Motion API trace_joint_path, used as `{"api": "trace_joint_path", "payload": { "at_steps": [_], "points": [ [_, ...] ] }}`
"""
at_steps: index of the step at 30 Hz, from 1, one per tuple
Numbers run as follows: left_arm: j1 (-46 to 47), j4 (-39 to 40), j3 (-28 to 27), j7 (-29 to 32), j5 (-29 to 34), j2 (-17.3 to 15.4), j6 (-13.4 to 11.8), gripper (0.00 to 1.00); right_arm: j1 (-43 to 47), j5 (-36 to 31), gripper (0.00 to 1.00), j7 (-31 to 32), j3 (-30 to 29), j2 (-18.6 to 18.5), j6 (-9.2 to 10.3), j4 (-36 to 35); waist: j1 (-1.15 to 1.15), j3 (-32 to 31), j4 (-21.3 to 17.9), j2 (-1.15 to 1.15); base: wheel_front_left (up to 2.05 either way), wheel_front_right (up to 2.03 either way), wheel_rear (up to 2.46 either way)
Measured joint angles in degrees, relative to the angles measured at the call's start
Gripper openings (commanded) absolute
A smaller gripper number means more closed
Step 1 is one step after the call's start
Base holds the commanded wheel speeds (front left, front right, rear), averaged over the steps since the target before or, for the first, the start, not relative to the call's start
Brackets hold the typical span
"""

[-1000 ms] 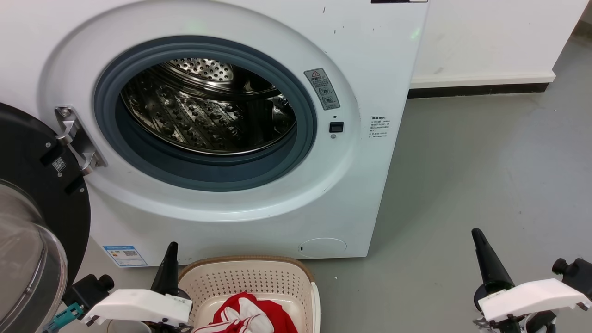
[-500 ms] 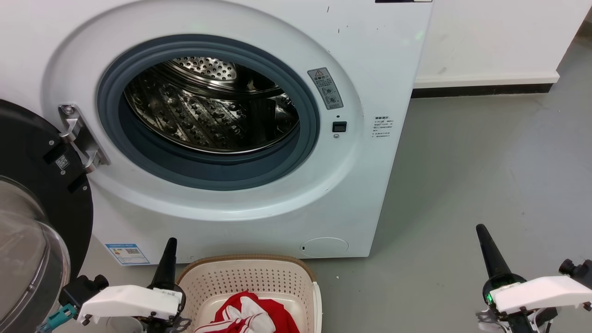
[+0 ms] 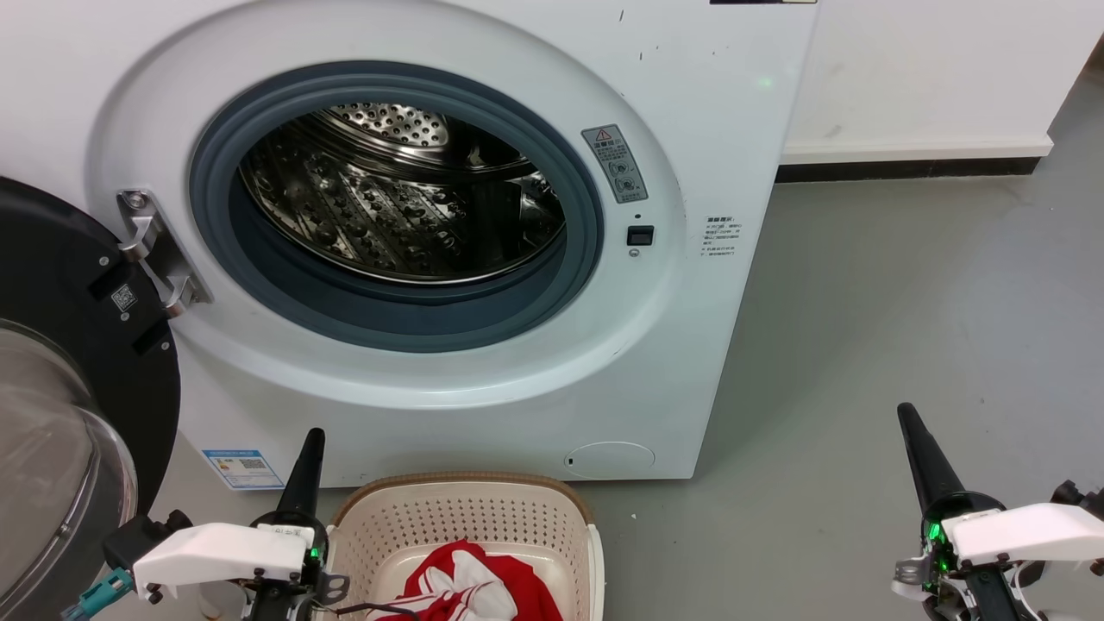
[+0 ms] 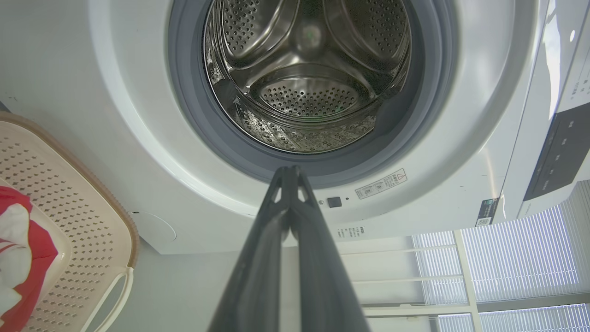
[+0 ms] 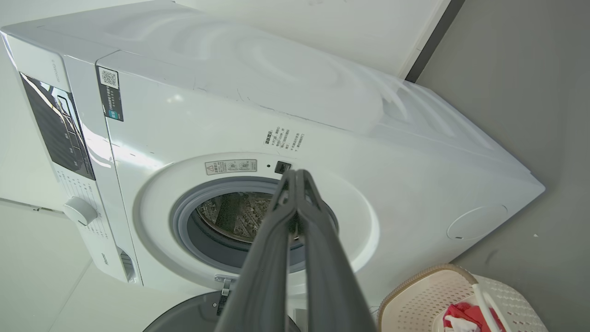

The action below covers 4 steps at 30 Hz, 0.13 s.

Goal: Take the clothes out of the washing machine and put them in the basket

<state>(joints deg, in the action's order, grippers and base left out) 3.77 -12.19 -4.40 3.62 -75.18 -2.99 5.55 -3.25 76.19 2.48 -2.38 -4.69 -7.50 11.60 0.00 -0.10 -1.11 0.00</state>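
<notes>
The washing machine [image 3: 690, 129] stands with its door [image 3: 60, 362] swung open to the left, and its steel drum [image 3: 397, 198] holds nothing visible. In front of it on the floor sits the basket [image 3: 466, 517], with the red and white clothes [image 3: 470, 586] lying inside. My left gripper [image 3: 312, 435] is shut and holds nothing, just left of the basket's rim. My right gripper [image 3: 906, 412] is shut too, over bare floor to the right. In the left wrist view the shut gripper [image 4: 289, 169] points at the porthole, with the clothes [image 4: 23, 258] at the left edge.
Grey floor [image 3: 906, 285] spreads to the right of the machine, ending at a white wall with a dark skirting strip [image 3: 906, 168]. The open door's glass bowl [image 3: 52, 483] bulges out at the lower left, close to my left arm.
The head camera has shifted a little, so the whole scene slid right. Both arms have risen slightly higher in the view. The clothes lie still in the basket.
</notes>
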Motion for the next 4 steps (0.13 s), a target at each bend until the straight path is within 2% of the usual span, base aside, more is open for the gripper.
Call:
{"api": "trace_joint_path", "payload": {
  "at_steps": [4],
  "points": [
    [0.10, -0.25, -0.23, 0.35, -2.03, 0.01, 0.10, 0.00, -0.19, 2.11, 0.00, 0.23, -0.23, 0.01, 0.00, 0.24, 0.00, 0.03, 0.12, 0.00, 0.00, 0.00, 0.00]
  ]
}}
